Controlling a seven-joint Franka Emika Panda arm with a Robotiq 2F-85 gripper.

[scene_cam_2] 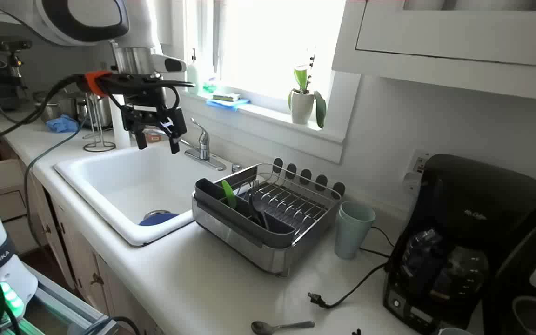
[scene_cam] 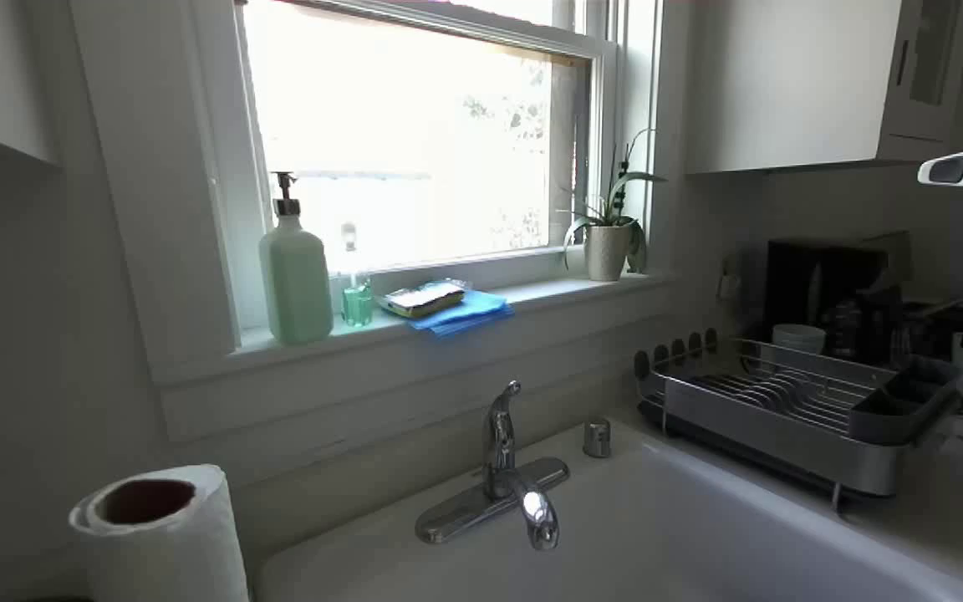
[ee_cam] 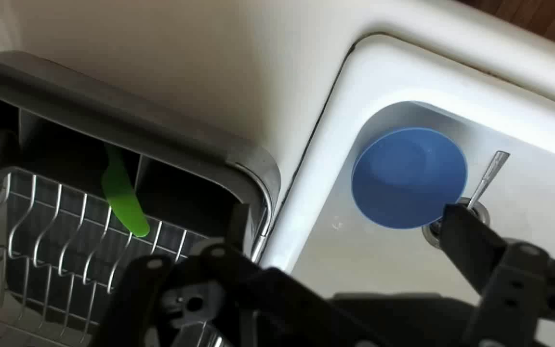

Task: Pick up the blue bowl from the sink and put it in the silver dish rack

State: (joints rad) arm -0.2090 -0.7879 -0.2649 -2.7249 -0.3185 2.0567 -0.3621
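Note:
The blue bowl (ee_cam: 410,178) sits inside the white sink (ee_cam: 323,207), beside the drain, in the wrist view. In an exterior view only part of the bowl (scene_cam_2: 158,219) shows above the front wall of the sink (scene_cam_2: 96,209); elsewhere it is out of view. The silver dish rack (scene_cam_2: 235,246) stands on the counter beside the sink and also shows in the wrist view (ee_cam: 181,127) and an exterior view (scene_cam: 782,435). My gripper (scene_cam_2: 158,145) is open and empty, high above the sink, pointing down. In the wrist view its fingers (ee_cam: 345,217) are spread wide, not touching the bowl.
A chrome faucet (scene_cam_2: 204,144) stands at the sink's back edge. A metal utensil (ee_cam: 489,178) lies over the drain beside the bowl. A green utensil (scene_cam_2: 228,194) stands in the rack's holder. Stacked cups (scene_cam_2: 354,230) and a coffee maker (scene_cam_2: 472,242) stand beyond the rack.

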